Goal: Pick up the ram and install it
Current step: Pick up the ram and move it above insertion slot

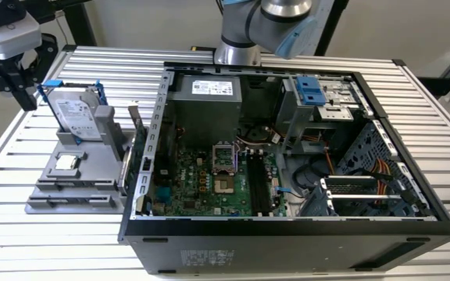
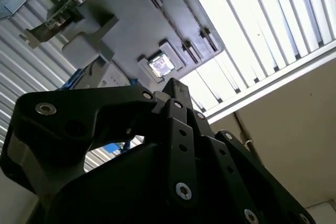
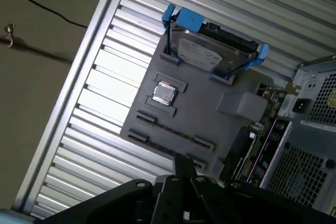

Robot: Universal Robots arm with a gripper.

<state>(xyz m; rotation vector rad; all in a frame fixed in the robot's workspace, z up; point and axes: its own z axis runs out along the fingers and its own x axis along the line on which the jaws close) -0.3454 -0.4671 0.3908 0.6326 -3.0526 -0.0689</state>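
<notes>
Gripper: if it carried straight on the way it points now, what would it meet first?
Probably the grey parts holder, near the processor chip; the gripper points at it in both wrist views, though depth is unclear.

Am seeing soft, even light in exterior view: table (image 1: 412,117) slats shining pale, inside of computer case (image 1: 287,234) sitting in shade. In second wrist view, slats blowing out to white glare, gripper (image 2: 174,88) reading near-black against them. In first wrist view, bright patch glaring on slats, processor chip (image 3: 164,94) glinting, floor (image 3: 42,87) looking dim.
</notes>
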